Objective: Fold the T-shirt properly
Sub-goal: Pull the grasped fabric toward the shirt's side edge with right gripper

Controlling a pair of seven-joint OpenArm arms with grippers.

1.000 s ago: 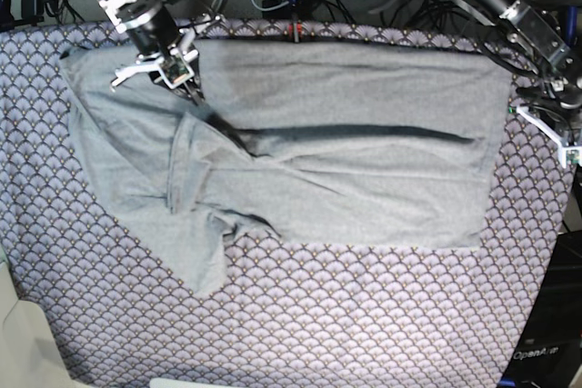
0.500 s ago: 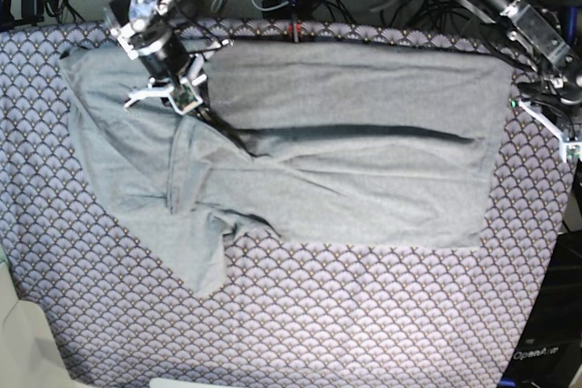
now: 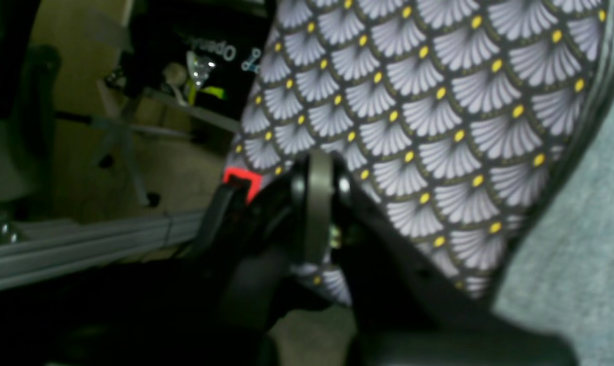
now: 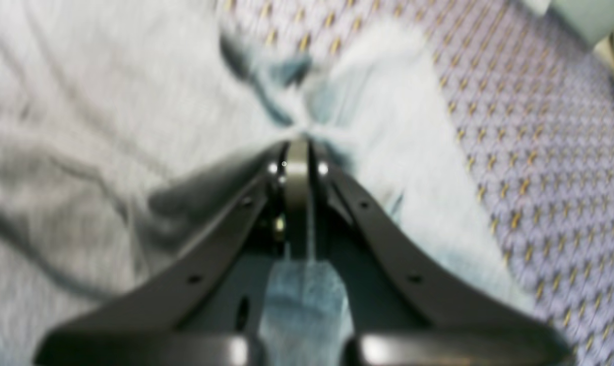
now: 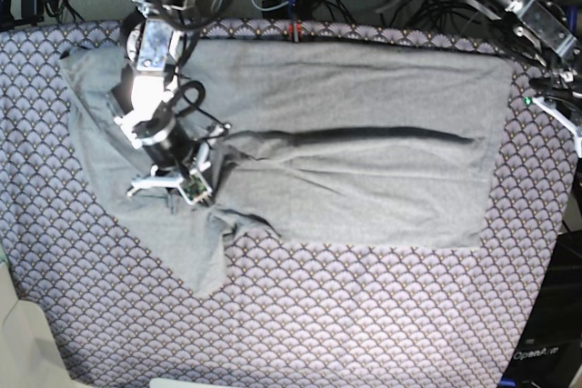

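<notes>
Right hand (image 4: 297, 147) clamped on light heather-grey cotton T-shirt (image 5: 364, 97). Left hand (image 3: 314, 168) together, empty, over fan-patterned purple worktop (image 5: 364, 315) edge beside shirt hem.

T-shirt (image 5: 364, 97): soft matt grey cloth, faintly heathered. Desk cover (image 5: 364, 315): matt printed fan-pattern fabric. Right gripper (image 4: 298, 145) fingers (image 4: 388, 244): smooth black plastic, slight sheen.
</notes>
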